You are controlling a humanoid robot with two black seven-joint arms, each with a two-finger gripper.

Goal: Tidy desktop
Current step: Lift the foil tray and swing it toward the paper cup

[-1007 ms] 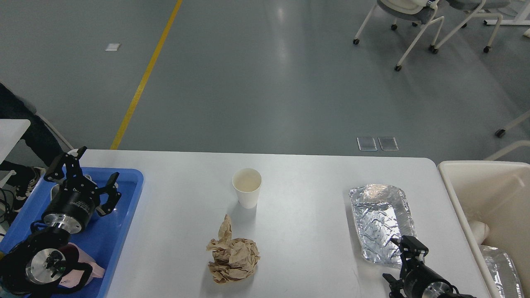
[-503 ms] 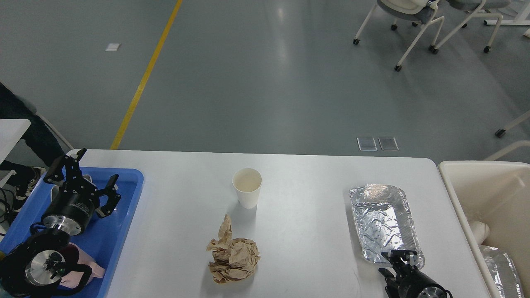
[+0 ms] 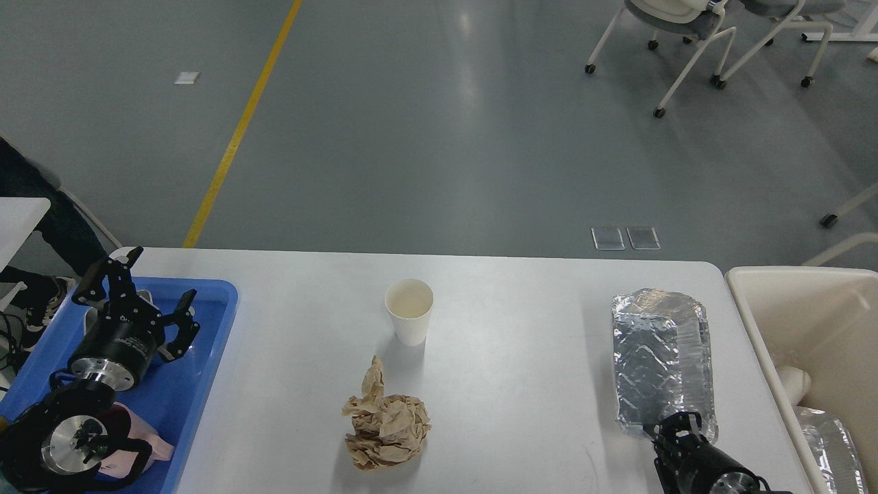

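Desktop (image 3: 507, 343) fills the lower view, white and matte, with clutter on it. Nearest, my right gripper (image 3: 675, 429) sits at the near edge of the foil tray (image 3: 662, 363); I cannot tell whether it has pinched the rim. I judge foil light, flimsy, easily dented: take the rolled rim. Crumpled brown paper (image 3: 387, 429) looks soft; paper cup (image 3: 409, 311), farther, crushable. My left gripper (image 3: 140, 298) hangs spread wide, empty, over the blue tray (image 3: 206, 357).

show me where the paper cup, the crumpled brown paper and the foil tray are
paper cup (image 3: 410, 322), head view, on its white side wall.
crumpled brown paper (image 3: 387, 427), head view, middle of the wad.
foil tray (image 3: 660, 360), head view, its creased floor.
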